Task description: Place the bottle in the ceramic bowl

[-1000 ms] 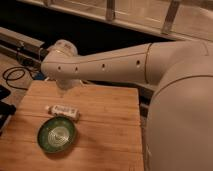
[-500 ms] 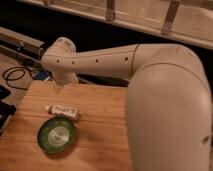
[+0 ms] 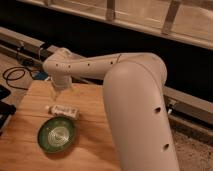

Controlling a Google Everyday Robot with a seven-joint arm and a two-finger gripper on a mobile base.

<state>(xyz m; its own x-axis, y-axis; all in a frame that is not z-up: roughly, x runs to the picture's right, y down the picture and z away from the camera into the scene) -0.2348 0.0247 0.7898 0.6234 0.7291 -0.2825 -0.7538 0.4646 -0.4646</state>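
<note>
The small white bottle (image 3: 62, 110) lies on its side on the wooden table (image 3: 90, 105), just behind the bowl. The green ceramic bowl (image 3: 57, 134), with pale rings inside and a dark rim, sits on the table's front left part and holds nothing. My gripper (image 3: 59, 91) hangs down from the white wrist (image 3: 56, 67), just above and behind the bottle and apart from it. The big white arm (image 3: 135, 100) fills the right half of the view and hides the table's right side.
Black cables (image 3: 12, 75) lie on the floor at the left. A metal rail (image 3: 20, 42) runs behind the table. A dark object (image 3: 4, 107) stands at the left edge of the view.
The wrist and gripper have come down a little toward the bottle, and the arm's elbow has swung left and away from the camera. The bottle and bowl have not moved.
</note>
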